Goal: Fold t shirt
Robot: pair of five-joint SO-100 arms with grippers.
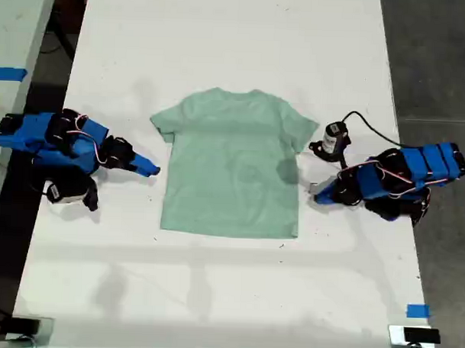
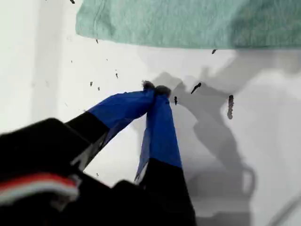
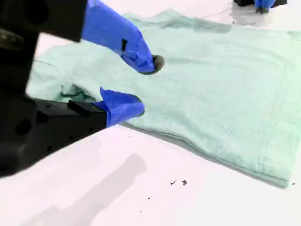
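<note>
The pale mint-green t shirt (image 1: 233, 162) lies flat on the white table (image 1: 213, 295), with its neck toward the exterior view's top and its hem toward the bottom. My first gripper (image 1: 316, 194) lies at the exterior view's right, a short gap from the shirt's side edge. It is shut, blue tips (image 2: 155, 89) touching on bare table, and the shirt's hem corner (image 2: 94, 23) is just beyond. My second gripper (image 1: 152, 170) lies at the exterior view's left. It is open (image 3: 146, 84) at the shirt's (image 3: 221, 89) other side edge, holding nothing.
A small black-and-white device with a cable (image 1: 334, 138) sits by the shirt's sleeve at the exterior view's right. Blue tape marks (image 1: 417, 310) lie near the table's corner. Dark floor (image 1: 443, 59) borders the table on the exterior view's right. Dark specks (image 2: 195, 87) dot the table.
</note>
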